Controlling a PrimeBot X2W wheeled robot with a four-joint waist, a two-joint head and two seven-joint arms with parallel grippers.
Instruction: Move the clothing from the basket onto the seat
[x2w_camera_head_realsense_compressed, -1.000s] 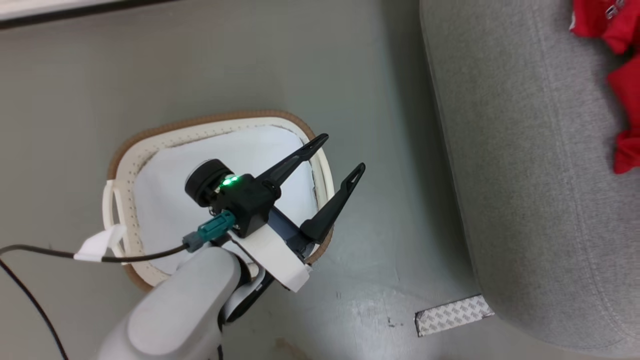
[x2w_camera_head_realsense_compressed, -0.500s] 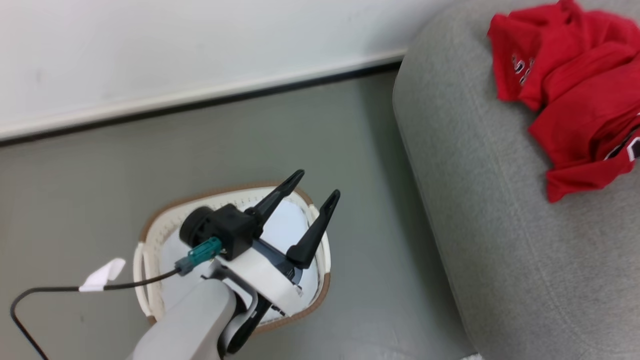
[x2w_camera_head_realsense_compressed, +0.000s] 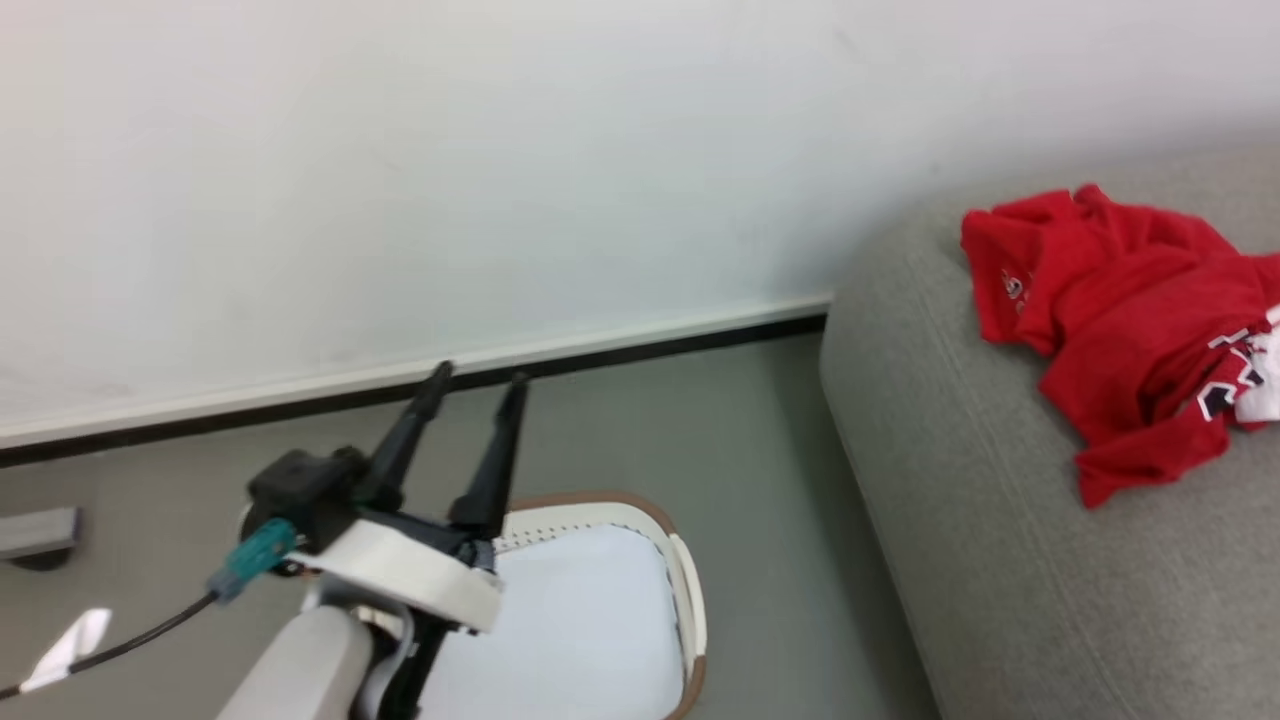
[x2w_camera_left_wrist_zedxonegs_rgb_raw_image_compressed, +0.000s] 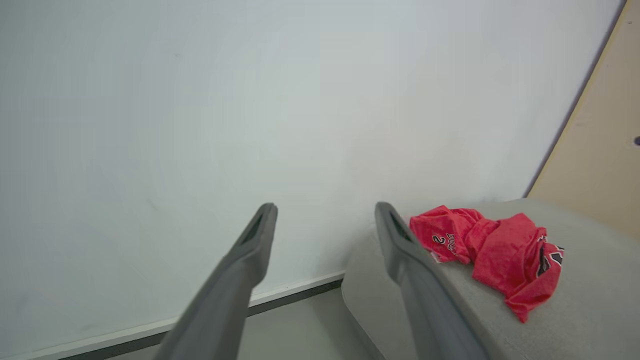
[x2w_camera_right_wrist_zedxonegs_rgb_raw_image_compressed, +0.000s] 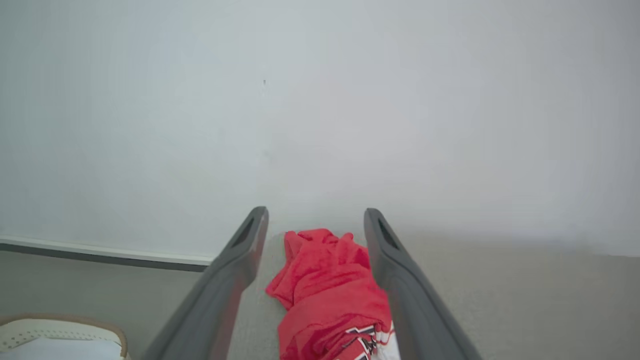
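- Our left gripper (x2w_camera_head_realsense_compressed: 479, 376) is spread wide with nothing in it, hanging over the basket (x2w_camera_head_realsense_compressed: 690, 600).
- Our right gripper (x2w_camera_right_wrist_zedxonegs_rgb_raw_image_compressed: 315, 213) has its fingers wide apart too, gripping nothing, aimed at the clothing (x2w_camera_right_wrist_zedxonegs_rgb_raw_image_compressed: 330, 285).
- The red clothing's crumpled up on the grey seat (x2w_camera_head_realsense_compressed: 1000, 560), and the basket shows us its pale lining (x2w_camera_head_realsense_compressed: 580, 620).

The head view looks forward and down from above the basket (x2w_camera_head_realsense_compressed: 688, 590) toward the far wall (x2w_camera_head_realsense_compressed: 400, 150). Both wrist views face that wall too. All three share the seat (x2w_camera_head_realsense_compressed: 1000, 560) and clothing (x2w_camera_head_realsense_compressed: 1110, 330), nearest in the right wrist view.
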